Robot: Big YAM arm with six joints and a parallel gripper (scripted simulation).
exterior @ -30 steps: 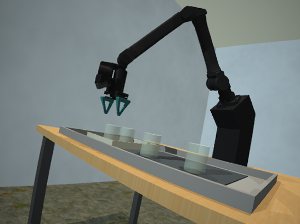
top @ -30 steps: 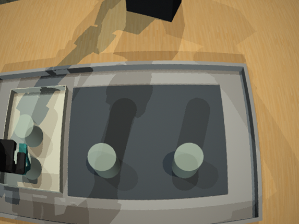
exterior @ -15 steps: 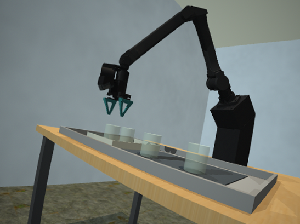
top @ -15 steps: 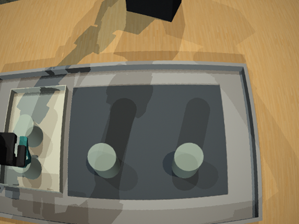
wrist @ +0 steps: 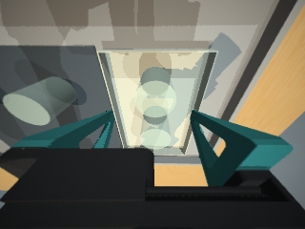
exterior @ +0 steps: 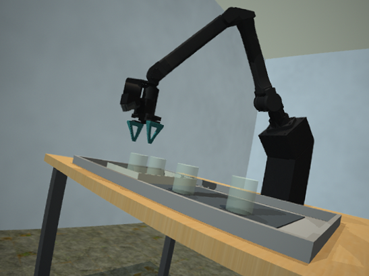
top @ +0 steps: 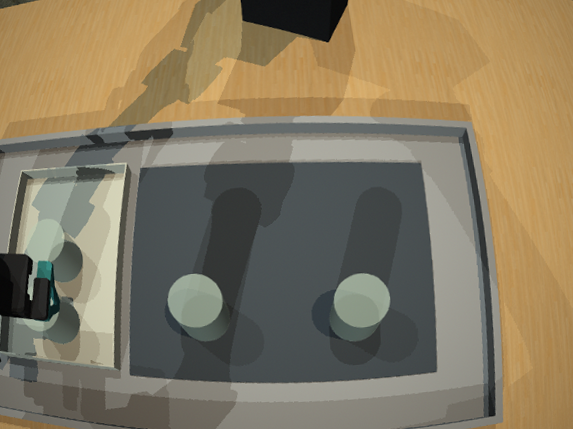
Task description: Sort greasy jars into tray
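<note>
In the exterior view the black arm (exterior: 204, 36) rises from its pedestal (exterior: 286, 164) at the right of the frame, peaks at an elbow near the top centre, then slopes down to the left, where the wrist turns straight down. The gripper (exterior: 142, 140) hangs well above the jars, its teal jaws pointing downward, spread wide with nothing between them.

In the wrist view the tray (wrist: 208, 91) lies in the middle of the frame between the two jaws, with two jars inside it: the farther tray jar (wrist: 155, 97) above and the nearer tray jar (wrist: 156, 135) below it. Their glass overlaps in this view, so whether they touch cannot be told.

From the top view the tray sits at the left of the frame, and the gripper's dark body covers part of the lower jar there; the arm itself is cut off at the left edge. The drying mat (top: 287, 222) fills the centre, carrying the left mat jar (top: 196, 300) in the lower middle and the right mat jar (top: 360, 301) toward the lower right, well apart. Mat and tray rest in the rimmed grey steel surface (top: 454, 290), which sits on the wooden table (top: 526, 108).
</note>
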